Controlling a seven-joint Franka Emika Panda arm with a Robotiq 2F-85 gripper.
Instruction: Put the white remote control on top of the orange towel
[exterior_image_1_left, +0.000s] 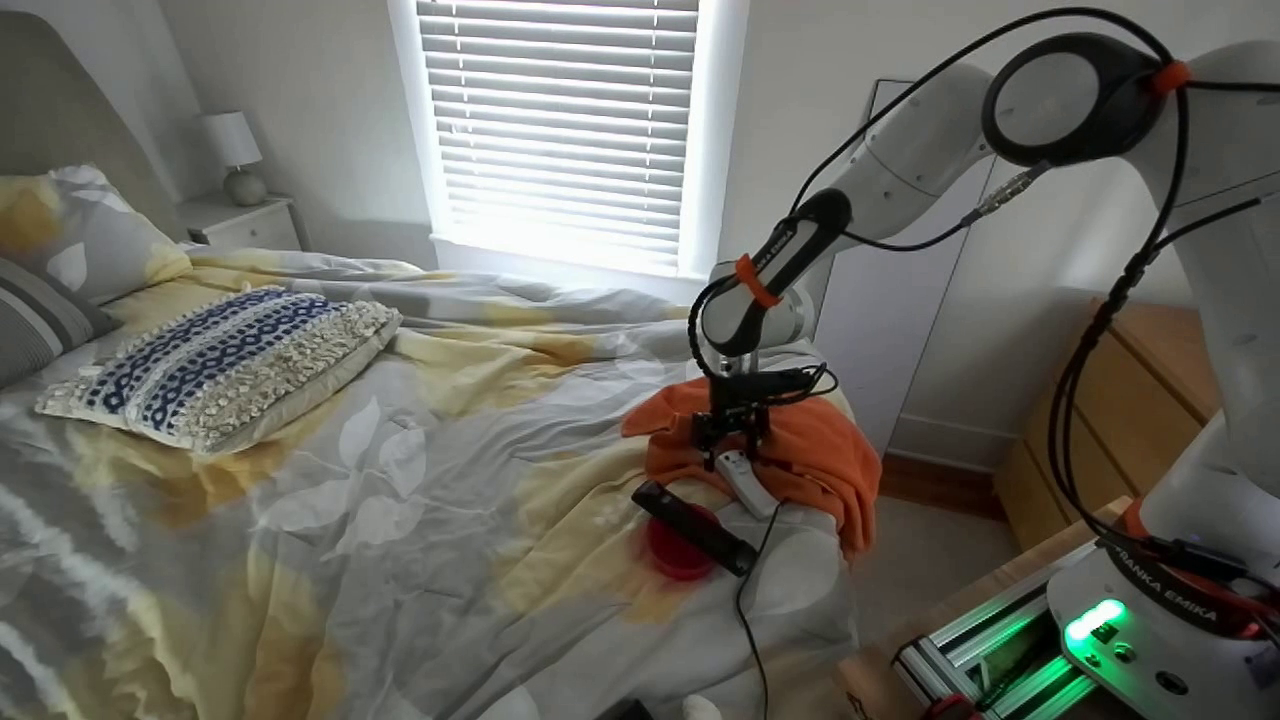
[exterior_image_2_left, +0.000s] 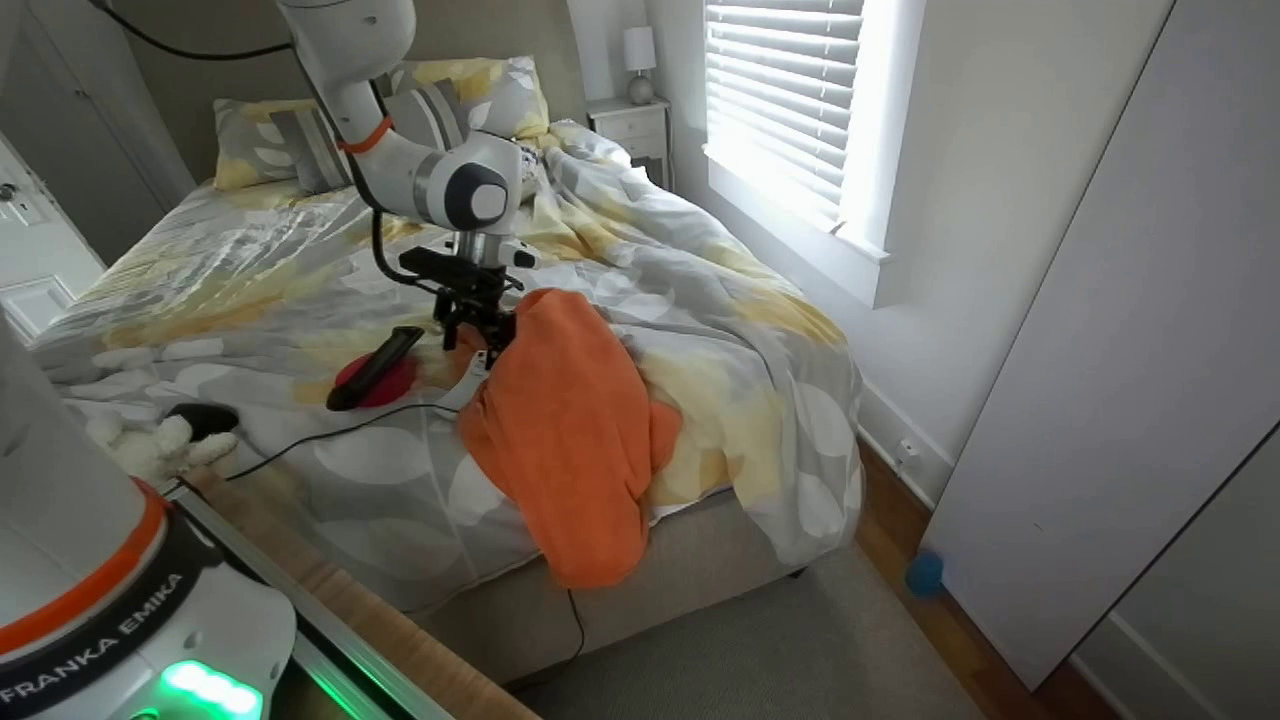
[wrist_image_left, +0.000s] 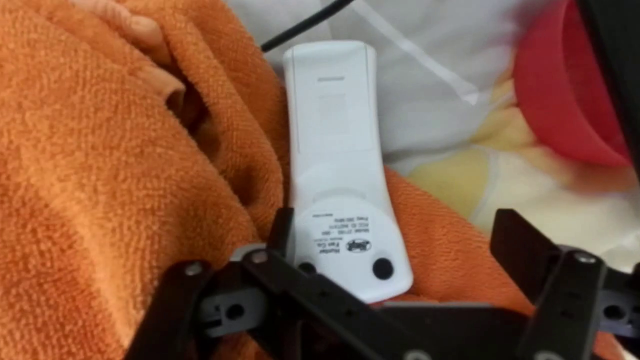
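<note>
Gripper wide, nothing held. White remote just below it, label side up: broad end between the fingers, narrow end reaching out past them. Orange towel shows on both sides of the broad end; the narrow end has a fold on one side, bedding on the other. Only partly on, as I read it.

Risks, as judged: your centring is off. In the wrist view one finger overlaps the casing's edge (contact, can't tell); the other stands well apart. Descend so and you may press on the casing; close so and you may shove it sideways. Cloth bunches on the overlapped side: you could pinch it too and drag the heap. Past the narrow end runs a black cable; a low sweep may snag it. Beyond your wider-spaced finger, a black remote lies across a red bowl; drift there and you may tip it.
</note>
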